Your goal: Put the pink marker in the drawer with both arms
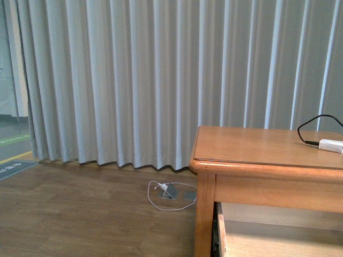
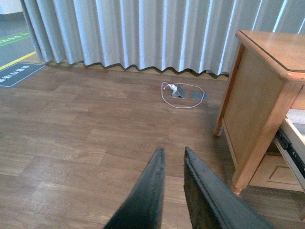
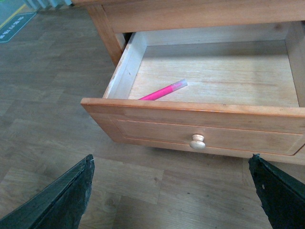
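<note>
The pink marker (image 3: 163, 90) lies slanted on the floor of the open wooden drawer (image 3: 157, 119), near its front left corner. A small round knob (image 3: 197, 141) sits on the drawer front. My right gripper (image 3: 171, 164) is open, its fingers spread wide over the wood floor in front of the drawer, holding nothing. My left gripper (image 2: 172, 150) is shut and empty, hovering above the floor to the left of the table (image 2: 267, 71). In the front view only the drawer's corner (image 1: 252, 235) shows under the tabletop, and neither arm appears.
A white plug block (image 1: 330, 145) with a black cable rests on the tabletop (image 1: 257, 147). A floor socket with a white looped cable (image 1: 171, 194) lies near the grey curtain (image 1: 161, 80). The table leg (image 2: 259, 143) stands right of the left gripper.
</note>
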{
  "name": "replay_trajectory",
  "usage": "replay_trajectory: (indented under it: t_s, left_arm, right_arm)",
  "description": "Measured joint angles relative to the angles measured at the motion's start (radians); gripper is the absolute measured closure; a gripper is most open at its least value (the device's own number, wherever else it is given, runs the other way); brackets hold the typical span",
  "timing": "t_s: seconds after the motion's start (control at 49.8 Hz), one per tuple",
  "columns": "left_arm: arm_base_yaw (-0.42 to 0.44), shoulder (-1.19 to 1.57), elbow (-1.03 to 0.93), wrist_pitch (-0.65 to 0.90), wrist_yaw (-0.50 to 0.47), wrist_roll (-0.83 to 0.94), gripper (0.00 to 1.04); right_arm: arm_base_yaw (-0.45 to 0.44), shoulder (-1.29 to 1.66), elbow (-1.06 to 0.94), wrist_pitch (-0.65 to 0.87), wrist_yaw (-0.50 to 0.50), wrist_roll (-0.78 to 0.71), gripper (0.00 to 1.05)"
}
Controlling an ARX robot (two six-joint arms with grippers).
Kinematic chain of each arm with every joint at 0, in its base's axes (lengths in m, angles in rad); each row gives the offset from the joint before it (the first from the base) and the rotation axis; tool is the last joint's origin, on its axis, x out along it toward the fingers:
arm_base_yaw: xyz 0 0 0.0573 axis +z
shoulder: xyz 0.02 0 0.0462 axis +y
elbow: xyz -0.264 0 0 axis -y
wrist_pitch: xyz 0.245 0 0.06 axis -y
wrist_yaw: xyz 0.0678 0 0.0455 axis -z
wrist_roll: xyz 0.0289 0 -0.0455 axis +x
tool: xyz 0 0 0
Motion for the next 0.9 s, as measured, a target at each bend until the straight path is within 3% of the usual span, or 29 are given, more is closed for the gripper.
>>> replay_trajectory:
  t_s: [0.08, 0.783, 0.904]
  left_arm:
    - [0.0, -0.027, -0.029, 0.004, 0.003, -0.005, 1.01]
    - [0.001, -0.243, -0.173, -0.061, 0.002, -0.003, 1.01]
    - [0.001, -0.385, -0.189, -0.204, 0.002, -0.004, 1.01]
  right_arm:
    - [0.0, 0.0, 0.0, 0.0, 0.0, 0.0, 0.08]
    - [0.0, 0.0, 0.0, 0.0, 0.001, 0.0, 0.08]
    - [0.0, 0.0, 0.0, 0.0, 0.002, 0.0, 0.08]
